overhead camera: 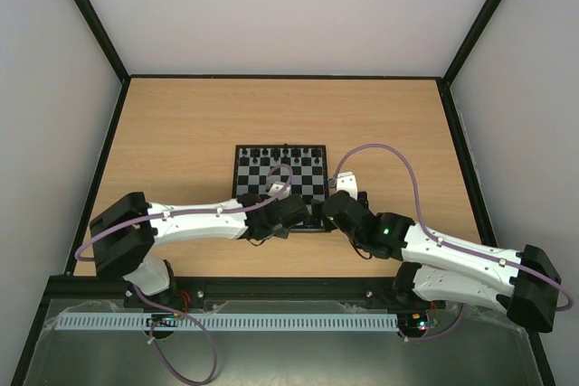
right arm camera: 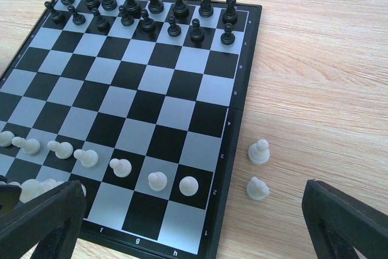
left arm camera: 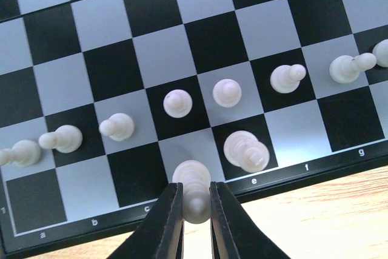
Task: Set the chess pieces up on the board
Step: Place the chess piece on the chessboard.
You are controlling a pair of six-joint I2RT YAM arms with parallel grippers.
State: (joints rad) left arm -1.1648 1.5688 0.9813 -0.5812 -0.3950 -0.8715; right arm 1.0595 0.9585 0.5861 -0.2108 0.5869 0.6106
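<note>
The board (overhead camera: 271, 178) lies mid-table. In the left wrist view my left gripper (left arm camera: 197, 213) is shut on a whitish chess piece (left arm camera: 194, 189) over the pale square between the letters c and e on the board's near row (left arm camera: 151, 4). Whether its base touches the square I cannot tell. A taller white piece (left arm camera: 245, 150) stands on the black square beside it, with white pawns (left arm camera: 177, 102) lined up one row further in. My right gripper (right arm camera: 194, 235) hangs open above the board's near right corner (right arm camera: 163, 89). Black pieces (right arm camera: 148, 4) fill the two far rows.
Two white pieces (right arm camera: 259, 151) (right arm camera: 257, 188) stand on the wooden table just right of the board's edge. Both arms (overhead camera: 199, 219) (overhead camera: 452, 250) reach in from the near edge and meet at the board's near side. Black frame rails border the table.
</note>
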